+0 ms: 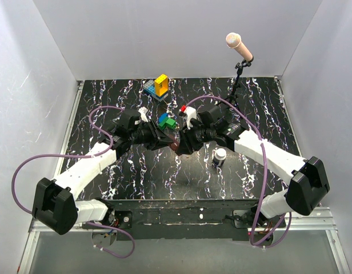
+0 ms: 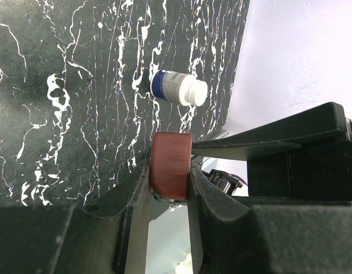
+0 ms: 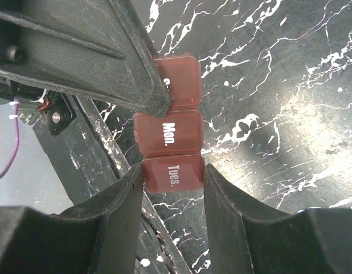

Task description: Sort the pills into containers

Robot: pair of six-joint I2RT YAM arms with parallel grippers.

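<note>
**Brown weekly pill box (image 3: 169, 140) clamped at both ends by the two grippers, just left of the white-capped bottle (image 1: 220, 157).**

The right gripper (image 3: 173, 174) is closed down onto the end compartment, whose lid reads "Tues." in white. The next lid along reads "Mon.", and the one after it is mostly hidden under a finger of the left gripper (image 2: 170, 171), which pinches the box's other end. The bottle's blue-and-white label is too small to read. Blue, green and yellow toy blocks (image 1: 162, 85) stand beyond the bottle on the black marbled table (image 1: 159, 177).
</note>
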